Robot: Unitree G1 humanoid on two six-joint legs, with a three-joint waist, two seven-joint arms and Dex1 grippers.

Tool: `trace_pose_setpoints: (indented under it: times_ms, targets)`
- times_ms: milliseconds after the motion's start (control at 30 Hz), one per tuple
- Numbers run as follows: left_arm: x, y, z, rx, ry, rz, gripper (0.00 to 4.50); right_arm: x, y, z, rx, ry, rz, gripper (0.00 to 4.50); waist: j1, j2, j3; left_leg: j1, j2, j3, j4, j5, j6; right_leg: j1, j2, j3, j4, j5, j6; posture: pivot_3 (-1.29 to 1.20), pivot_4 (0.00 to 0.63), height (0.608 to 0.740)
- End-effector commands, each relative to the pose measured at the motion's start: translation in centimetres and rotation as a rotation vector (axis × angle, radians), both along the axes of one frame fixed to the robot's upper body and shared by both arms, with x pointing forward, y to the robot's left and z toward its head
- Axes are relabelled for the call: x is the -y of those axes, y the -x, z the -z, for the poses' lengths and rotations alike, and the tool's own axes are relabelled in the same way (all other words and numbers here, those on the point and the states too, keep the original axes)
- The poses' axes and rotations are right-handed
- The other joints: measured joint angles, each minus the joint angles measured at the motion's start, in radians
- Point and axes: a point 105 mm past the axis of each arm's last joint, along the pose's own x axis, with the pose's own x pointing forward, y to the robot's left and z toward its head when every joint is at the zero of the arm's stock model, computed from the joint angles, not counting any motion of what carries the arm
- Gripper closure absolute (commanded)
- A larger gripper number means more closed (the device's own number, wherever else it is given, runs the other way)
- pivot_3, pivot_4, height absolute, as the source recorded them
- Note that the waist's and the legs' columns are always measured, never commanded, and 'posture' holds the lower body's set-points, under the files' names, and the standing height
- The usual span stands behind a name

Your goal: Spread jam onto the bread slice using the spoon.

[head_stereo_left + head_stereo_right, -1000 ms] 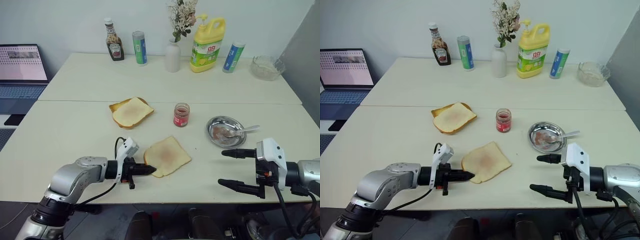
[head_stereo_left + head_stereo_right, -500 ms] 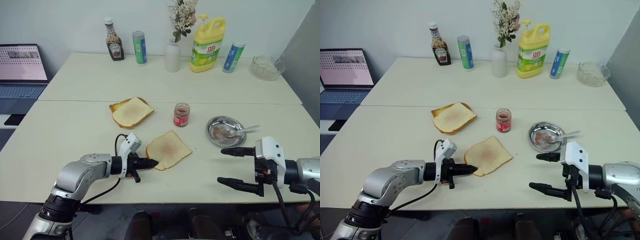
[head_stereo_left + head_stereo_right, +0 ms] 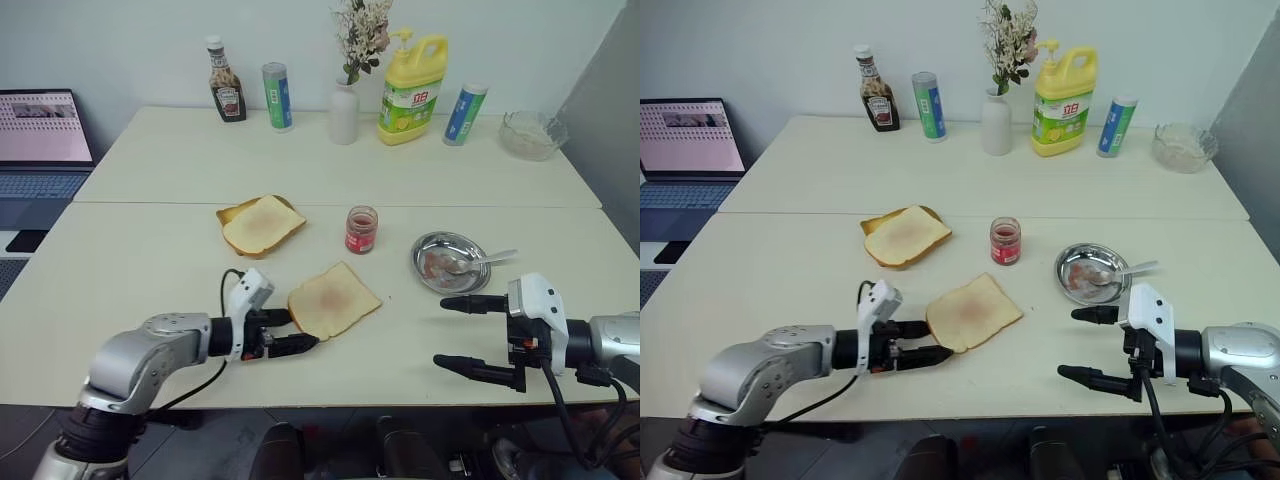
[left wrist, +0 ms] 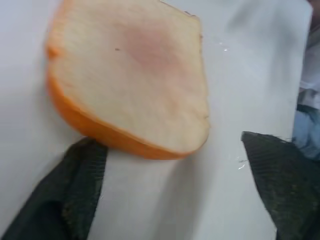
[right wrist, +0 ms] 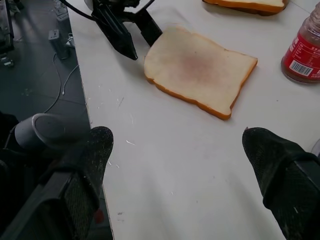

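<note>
The left gripper [image 3: 296, 331] is seen with fingers spread apart, empty, its tips at the near left edge of the bread slice [image 3: 333, 300]. The right gripper [image 3: 455, 333] is likewise held wide, empty, over bare table [image 3: 150, 260] near the front edge. The spoon [image 3: 483, 261] lies in the metal dish [image 3: 436, 250]; the jam [image 3: 361, 230] stands between dish and second slice [image 3: 260, 223].

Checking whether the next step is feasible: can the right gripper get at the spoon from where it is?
Probably yes. The right gripper, fingers apart and holding nothing, hangs just in front of the steel dish where the spoon rests, its handle over the rim toward that arm. Nothing lies between them.
</note>
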Motion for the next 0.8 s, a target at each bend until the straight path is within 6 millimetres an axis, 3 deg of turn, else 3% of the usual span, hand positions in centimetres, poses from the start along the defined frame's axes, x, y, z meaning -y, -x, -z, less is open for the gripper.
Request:
trace_pose_setpoints:
  times_ms: [33,167,267,333,400,500,667,800]
  targets:
    - [-2.1,-0.3,-1.1,0.064,-0.059,-0.07,0.03,-0.2,0.2,-0.6,0.028,0.003,-0.026,0.0,0.0,0.0,0.0,0.0,0.0,0.0,0.0,0.0,0.0,0.0,0.0,0.0,0.0,0.0,0.0,0.0,0.15,0.74]
    - [-6.0,0.3,-1.6,0.23,-0.333,-0.036,0.03,0.2,-0.2,-0.7,0.036,0.003,-0.011,0.0,-0.002,-0.001,0.0,0.0,0.001,0.001,-0.001,0.0,0.0,-0.001,0.0,0.001,-0.001,0.0,-0.001,0.0,0.15,0.74]
    - [-6.5,-0.3,-2.8,0.348,-0.377,-0.015,0.03,0.5,-0.9,-1.2,0.071,-0.028,0.029,0.0,0.004,0.0,0.001,0.001,0.0,0.001,-0.001,0.0,0.0,-0.001,-0.001,0.001,-0.001,-0.001,-0.001,0.0,0.15,0.74]
    - [-5.8,-1.1,-4.3,0.482,-0.374,0.021,0.03,0.7,-1.8,-1.8,0.108,-0.078,0.082,0.0,0.008,-0.001,0.001,0.0,0.0,0.001,0.0,0.0,0.0,0.0,-0.002,0.0,-0.001,-0.001,-0.002,0.0,0.15,0.74]
    - [-3.0,-1.6,-7.0,0.675,-0.317,0.093,0.03,1.2,-2.5,-2.7,0.153,-0.141,0.151,0.0,0.016,-0.001,0.001,0.0,-0.001,0.001,0.0,0.0,0.0,0.0,-0.003,0.0,-0.001,-0.001,-0.002,0.0,0.15,0.74]
    - [0.8,-1.1,-9.6,0.813,-0.224,0.229,0.03,2.8,-3.4,-3.6,0.195,-0.222,0.291,0.0,0.024,-0.001,0.001,-0.004,-0.001,0.001,0.001,0.0,0.0,-0.001,-0.003,0.0,-0.002,0.001,-0.001,0.0,0.15,0.74]
    - [4.4,-0.1,-12.1,0.81,-0.042,0.324,0.03,6.0,-4.9,-3.9,0.23,-0.34,0.564,0.0,0.022,-0.001,0.0,-0.004,-0.001,0.001,0.0,0.0,0.0,-0.001,-0.002,0.0,-0.002,0.002,-0.002,0.0,0.15,0.74]
    - [6.6,1.4,-12.6,0.755,0.031,0.489,0.03,9.4,-5.9,-3.5,0.254,-0.469,0.882,0.0,0.013,-0.001,0.0,-0.004,0.0,-0.001,0.0,0.0,0.0,-0.002,0.001,-0.001,0.0,0.002,-0.001,0.0,0.15,0.74]
